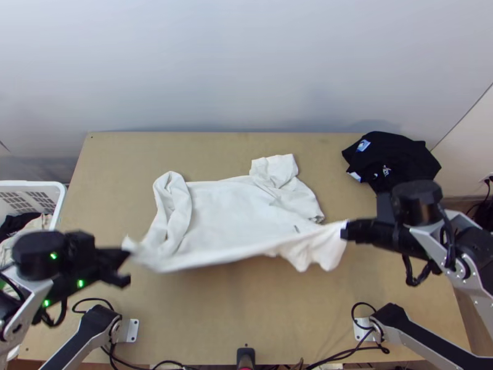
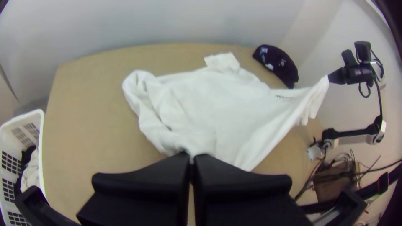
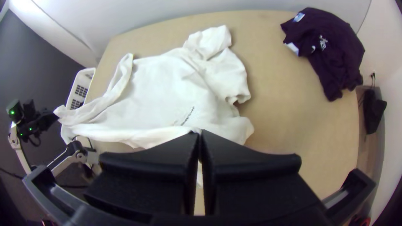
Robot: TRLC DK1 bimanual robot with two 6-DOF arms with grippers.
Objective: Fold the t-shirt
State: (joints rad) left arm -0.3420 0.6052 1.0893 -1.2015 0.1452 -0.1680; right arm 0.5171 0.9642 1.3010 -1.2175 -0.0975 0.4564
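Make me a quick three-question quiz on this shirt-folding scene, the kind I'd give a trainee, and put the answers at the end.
1. True or false: the white t-shirt lies folded in a neat square on the table.
2. Fill in the blank: in the top view, the dark garment lies near the table's far ____ corner.
3. How many grippers hold the white t-shirt? A) none B) one C) two

Key: 1. False. 2. Right. 3. C, the left gripper and the right gripper.
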